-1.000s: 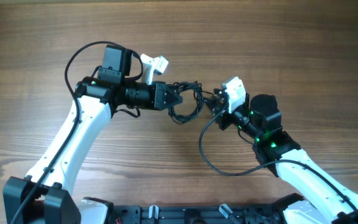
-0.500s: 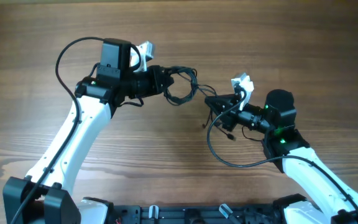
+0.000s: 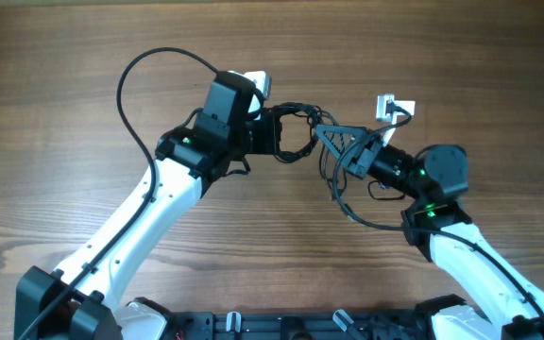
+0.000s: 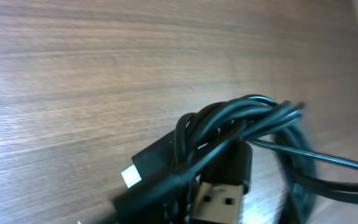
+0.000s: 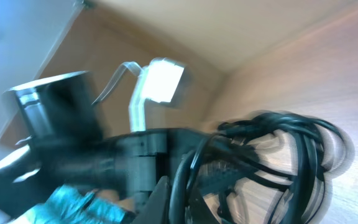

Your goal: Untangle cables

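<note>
Cables (image 3: 297, 142): thin black cords wound into one small bundle, strung between both arms, a little toward 12 o'clock of table (image 3: 83, 57) centre. Apparently off the surface; not certain.
Knot (image 4: 229, 121) in left wrist view: several loops twisted over each other. Flat USB plug (image 4: 219, 202) and smaller plug tip (image 4: 129, 176) poking out close to the camera. Right wrist view blurred, loops only.
Left gripper (image 3: 274, 132) at 9 o'clock of bundle, clamped shut on it. Right gripper (image 3: 336, 142) at 3 o'clock, closed on a strand at the bundle's edge. Which strand, cannot tell.
Step in hand, judged: two-sided hold set, pull-apart not yet done. Knot tight, some cords hanging loose.
Next move calls for a slow spread toward 9 and 3 o'clock, watching for cinching rather than release. Regrip nearer a plug end if the knot tightens. Keep clear of thick arm cable (image 3: 348, 203) looping at 5 o'clock of bundle.
</note>
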Tool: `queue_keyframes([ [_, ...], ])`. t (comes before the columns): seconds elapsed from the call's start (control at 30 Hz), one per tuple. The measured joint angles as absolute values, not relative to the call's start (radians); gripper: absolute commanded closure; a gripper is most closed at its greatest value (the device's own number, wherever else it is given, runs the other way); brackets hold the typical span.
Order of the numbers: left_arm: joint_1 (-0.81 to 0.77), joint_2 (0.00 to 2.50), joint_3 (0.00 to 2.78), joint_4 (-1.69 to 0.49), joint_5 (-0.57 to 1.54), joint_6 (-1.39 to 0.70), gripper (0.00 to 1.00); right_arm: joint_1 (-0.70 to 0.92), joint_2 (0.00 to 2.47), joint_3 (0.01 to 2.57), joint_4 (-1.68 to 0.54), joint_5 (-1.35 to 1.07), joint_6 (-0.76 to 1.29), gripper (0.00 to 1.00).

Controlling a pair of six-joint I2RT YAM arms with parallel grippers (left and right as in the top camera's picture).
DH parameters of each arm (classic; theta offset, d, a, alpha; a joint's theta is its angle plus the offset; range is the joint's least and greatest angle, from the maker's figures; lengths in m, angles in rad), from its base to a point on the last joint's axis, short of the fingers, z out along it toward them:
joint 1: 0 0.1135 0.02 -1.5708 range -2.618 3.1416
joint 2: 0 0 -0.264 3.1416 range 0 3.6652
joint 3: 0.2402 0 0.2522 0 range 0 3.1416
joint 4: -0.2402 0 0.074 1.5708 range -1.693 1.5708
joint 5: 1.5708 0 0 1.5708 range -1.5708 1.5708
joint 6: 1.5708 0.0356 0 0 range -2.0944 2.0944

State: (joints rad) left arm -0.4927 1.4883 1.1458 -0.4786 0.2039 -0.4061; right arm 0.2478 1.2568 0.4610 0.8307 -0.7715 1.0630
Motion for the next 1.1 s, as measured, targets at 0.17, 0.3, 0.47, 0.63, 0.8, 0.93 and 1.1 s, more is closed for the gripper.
queue_keyframes([
  [0.17,-0.496,1.488,1.146,-0.482,0.03,-0.508,0.96,0.25,1.257,0.471,0.289,-0.514,0.937,0.72],
  [0.3,-0.502,1.488,1.146,-0.453,-0.065,-0.557,0.96,0.251,1.257,0.466,0.055,-0.298,0.907,0.24],
  [0.47,-0.501,1.488,1.146,-0.421,-0.094,-0.526,0.96,0.25,1.257,0.465,0.117,-0.348,0.766,0.0],
  [0.63,-0.476,1.488,1.177,-0.48,0.023,-0.468,0.96,0.25,1.257,0.465,0.295,-0.53,0.376,0.0],
  [0.8,-0.47,1.488,1.368,-0.607,0.085,-0.631,0.96,0.251,1.257,0.465,0.346,-0.56,0.282,0.0],
  [0.93,-0.47,1.488,1.506,-0.686,0.097,-0.744,0.96,0.313,1.257,0.464,0.383,-0.501,0.261,0.0],
  [1.1,-0.47,1.486,1.525,-0.704,0.119,-0.853,0.96,0.422,1.257,0.464,0.471,-0.193,0.258,0.0],
])
